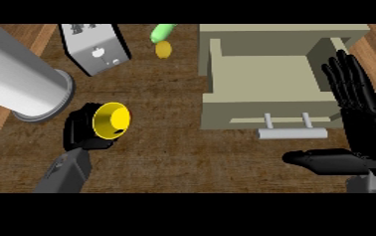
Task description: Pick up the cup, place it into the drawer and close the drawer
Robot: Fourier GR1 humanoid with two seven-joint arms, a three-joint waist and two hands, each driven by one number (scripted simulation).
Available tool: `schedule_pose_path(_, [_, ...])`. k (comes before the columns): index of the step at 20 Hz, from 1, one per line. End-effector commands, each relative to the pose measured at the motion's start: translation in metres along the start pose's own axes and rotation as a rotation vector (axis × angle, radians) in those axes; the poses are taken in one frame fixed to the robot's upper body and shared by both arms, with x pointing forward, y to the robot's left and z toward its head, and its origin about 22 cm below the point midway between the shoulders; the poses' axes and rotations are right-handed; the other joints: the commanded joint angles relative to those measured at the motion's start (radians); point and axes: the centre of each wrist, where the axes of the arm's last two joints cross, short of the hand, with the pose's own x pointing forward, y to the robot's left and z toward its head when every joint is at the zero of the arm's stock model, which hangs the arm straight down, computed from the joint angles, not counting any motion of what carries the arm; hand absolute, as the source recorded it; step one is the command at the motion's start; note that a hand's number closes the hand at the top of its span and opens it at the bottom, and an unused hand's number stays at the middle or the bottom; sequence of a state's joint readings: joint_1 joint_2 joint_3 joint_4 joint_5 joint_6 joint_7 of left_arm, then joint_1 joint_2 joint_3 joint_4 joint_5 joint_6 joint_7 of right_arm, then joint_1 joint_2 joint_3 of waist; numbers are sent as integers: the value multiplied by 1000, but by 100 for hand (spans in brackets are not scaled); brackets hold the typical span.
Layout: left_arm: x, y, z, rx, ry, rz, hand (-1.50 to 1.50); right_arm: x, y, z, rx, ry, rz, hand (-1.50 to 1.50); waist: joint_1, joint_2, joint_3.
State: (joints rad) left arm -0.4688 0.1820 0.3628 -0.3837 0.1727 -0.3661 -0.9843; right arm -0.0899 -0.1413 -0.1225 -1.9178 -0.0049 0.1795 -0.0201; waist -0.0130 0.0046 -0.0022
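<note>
Left hand (82, 130) grips yellow cup (112, 121) beside a grey cylinder (33, 85).

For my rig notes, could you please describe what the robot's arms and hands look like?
Both hands are black with segmented fingers and a thumb: the left hand and the right hand. The left forearm is plain grey and boxy. No cables or markings show.
</note>
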Motion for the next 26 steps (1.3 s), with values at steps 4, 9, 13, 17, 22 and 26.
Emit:
schedule_pose_path(4, [32, -21, -64, -173, -195, 74, 150, 6, -9, -5, -6, 15, 5, -150, 10, -7, 2])
schedule_pose_path(9, [34, -75, -80, -258, -220, 59, 150, -9, -4, 20, -18, 21, 17, -150, 19, -13, 4])
schedule_pose_path(13, [70, -133, -126, -304, -227, -8, 150, 6, -24, 3, -31, 13, 7, -150, 21, -13, 4])
schedule_pose_path(17, [91, -167, -128, -358, -241, -4, 150, -1, -27, 8, -22, 32, 2, -150, 21, -11, 3])
schedule_pose_path(22, [127, -233, -153, -397, -229, -46, 150, 8, -22, 12, -28, 21, 9, -150, 8, -8, 3])
schedule_pose_path(26, [149, -272, -165, -422, -215, -97, 150, 2, -21, -2, -19, 13, 35, -150, 7, -5, 3])
